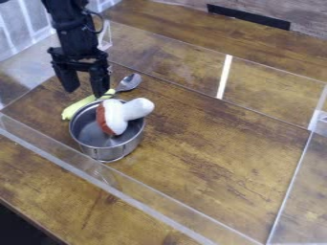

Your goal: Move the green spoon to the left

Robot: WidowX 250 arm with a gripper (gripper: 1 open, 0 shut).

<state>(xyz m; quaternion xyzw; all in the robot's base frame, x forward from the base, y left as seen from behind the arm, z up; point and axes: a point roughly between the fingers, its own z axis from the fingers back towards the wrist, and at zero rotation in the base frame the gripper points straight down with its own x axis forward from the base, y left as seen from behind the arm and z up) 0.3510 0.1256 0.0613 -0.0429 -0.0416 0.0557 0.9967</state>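
Black robot gripper (78,80), pointing down at the upper left, fingers spread and pinching nothing. At its four o'clock, just beside it, lies the green spoon (90,101), a thick yellow-green handle with a small grey metal bowl toward one o'clock, resting on the brown wooden table (217,144) against the rim of the round steel pot (106,140) at the pot's eleven o'clock. A white lump (124,112) lies across the pot's upper rim.

Spoon (105,92) behind pot (105,137); lump (124,114) in pot.
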